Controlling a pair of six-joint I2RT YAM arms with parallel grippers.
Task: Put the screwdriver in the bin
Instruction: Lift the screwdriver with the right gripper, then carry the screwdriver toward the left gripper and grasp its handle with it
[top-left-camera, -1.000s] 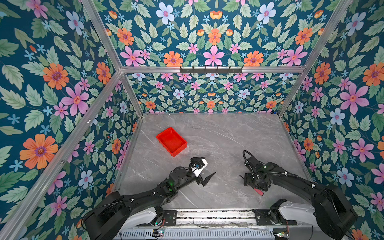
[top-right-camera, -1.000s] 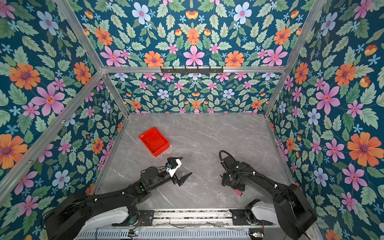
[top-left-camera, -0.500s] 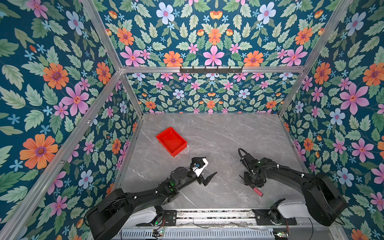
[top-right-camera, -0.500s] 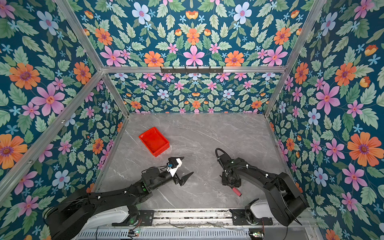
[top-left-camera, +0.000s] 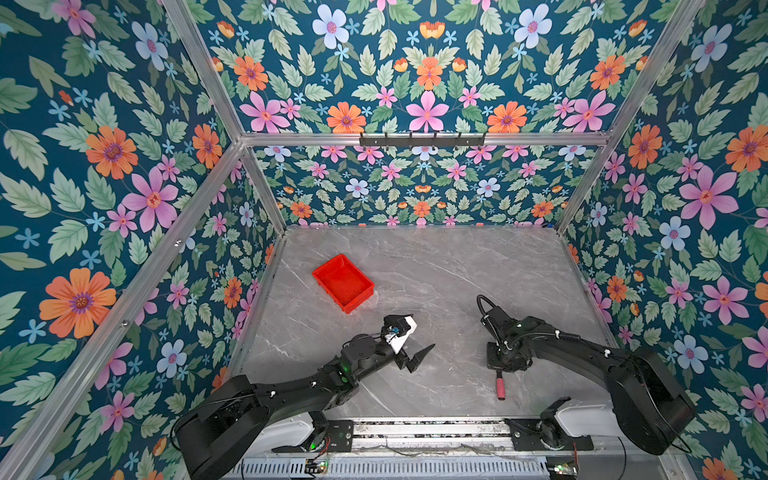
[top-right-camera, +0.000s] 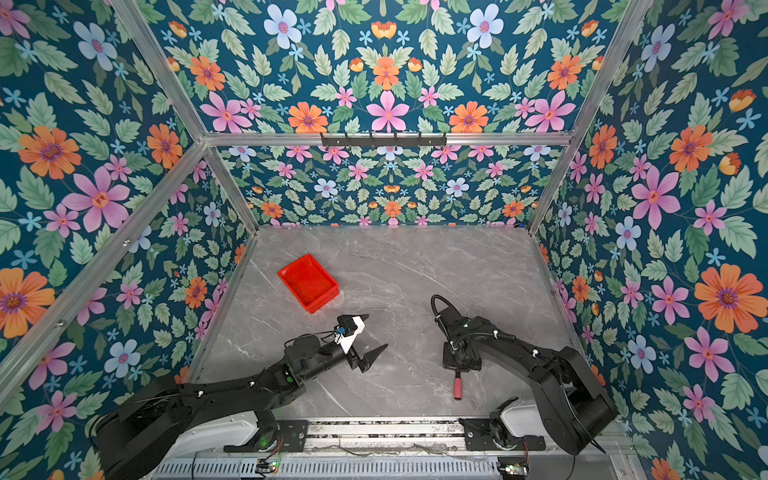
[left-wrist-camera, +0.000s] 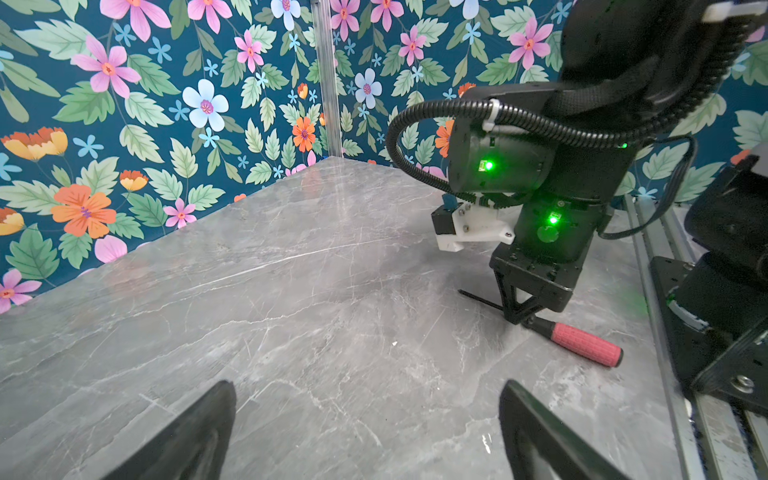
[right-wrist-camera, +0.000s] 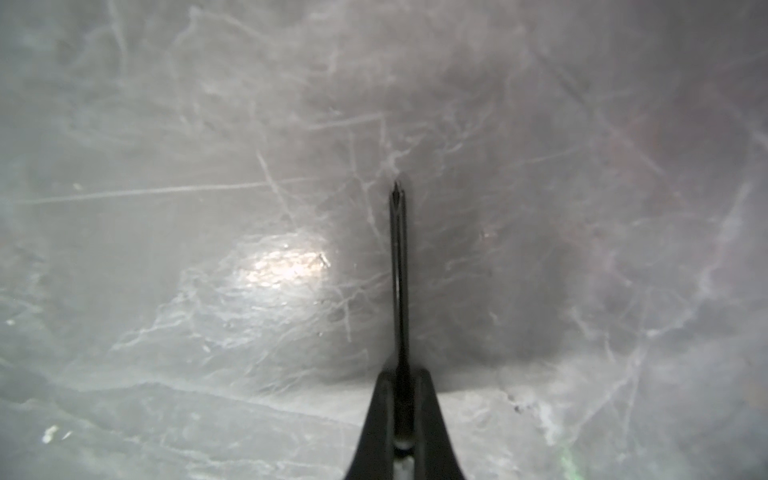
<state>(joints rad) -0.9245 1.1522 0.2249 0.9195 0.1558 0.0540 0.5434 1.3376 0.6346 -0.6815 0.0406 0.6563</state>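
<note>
- The right claw (left-wrist-camera: 517, 316) points straight down at the desk (top-left-camera: 457, 266), and its fingers are pressed together around the thin black shaft of the screwdriver (left-wrist-camera: 584, 344), close to where the shaft meets the red handle
- In the right wrist view the shaft (right-wrist-camera: 400, 270) runs out from between the two dark fingertips (right-wrist-camera: 376, 424), with its cross-shaped tip lying against the grey marble surface
- In both top views the screwdriver (top-left-camera: 500, 384) (top-right-camera: 457, 387) lies flat on the desk near the front edge, on the right side; the handle sticks out toward the front rail from under the right claw (top-left-camera: 503, 365)
- The left claw (top-left-camera: 419, 332) (top-right-camera: 376, 331) is spread wide and holds nothing; it hangs above bare desk near the middle front, and its two dark fingers (left-wrist-camera: 199, 432) frame the lower edge of the left wrist view
- The bin (top-left-camera: 359, 301) (top-right-camera: 324, 301) sits at an angle on the left half of the desk, farther back than both claws, well apart from the screwdriver, with nothing visible inside it
</note>
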